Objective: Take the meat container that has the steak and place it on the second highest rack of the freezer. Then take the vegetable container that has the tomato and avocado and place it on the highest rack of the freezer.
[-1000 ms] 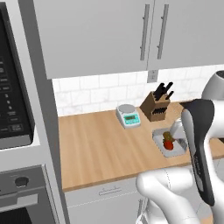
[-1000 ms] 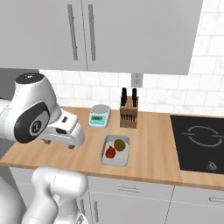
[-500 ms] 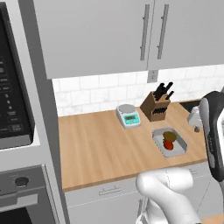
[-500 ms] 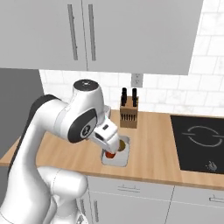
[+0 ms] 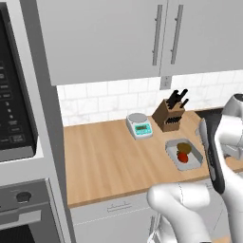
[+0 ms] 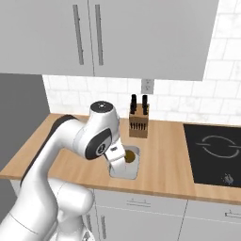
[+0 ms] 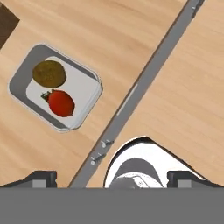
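Note:
The vegetable container (image 7: 54, 87) is a shallow grey tray on the wooden counter, holding the olive-brown avocado (image 7: 49, 73) and the red tomato (image 7: 61, 103). It also lies right of centre in the left base view as the vegetable container (image 5: 184, 153), and behind my arm as the vegetable container (image 6: 126, 164) with the avocado (image 6: 129, 156) showing. My gripper (image 7: 113, 179) hangs open above the counter's front edge, nothing between its fingertips (image 7: 41, 178), and the container lies ahead and to one side of it. The meat container, steak and freezer are out of view.
A knife block (image 5: 168, 115) and a small kitchen scale (image 5: 139, 126) stand behind the container near the tiled wall. A black cooktop (image 6: 214, 150) lies to the right. An oven stack (image 5: 19, 142) rises at the left. Upper cabinets (image 5: 142, 38) hang overhead.
My arm has swung from the counter's left part rightward to hang in front of the vegetable container. The gripper has stayed open. Container, scale and knife block have not moved.

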